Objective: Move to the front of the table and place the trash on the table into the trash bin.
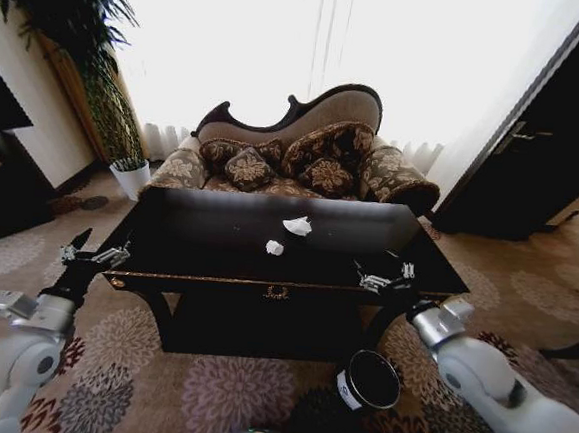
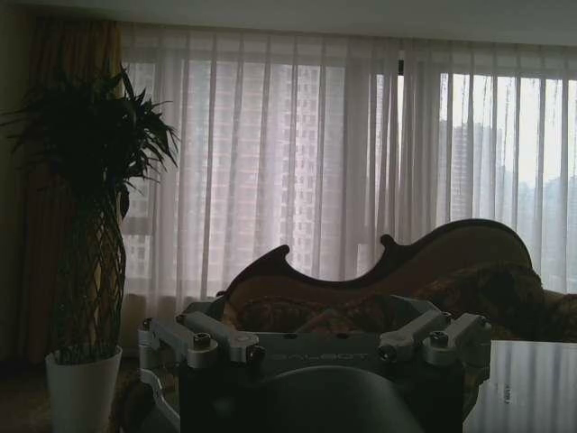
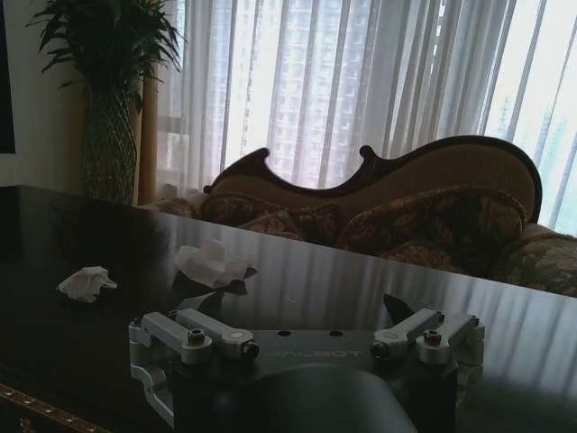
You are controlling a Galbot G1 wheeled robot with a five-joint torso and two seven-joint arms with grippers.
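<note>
The bin (image 1: 369, 380) stands on the carpet just before the table (image 1: 217, 246), near the right arm; its white label is too small to read. The left gripper (image 1: 94, 255) hovers at the table's left front corner, the right gripper (image 1: 386, 280) over its right front edge, both spread wide and empty. Their bodies read "GALBOT". Farther in, two paper wads (image 1: 275, 247) (image 1: 297, 225) lie mid-table. They look light, soft and crushable; pinching across a wad's bulk should suit.

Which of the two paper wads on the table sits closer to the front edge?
The smaller wad; the larger wad lies farther back toward the sofa.
</note>
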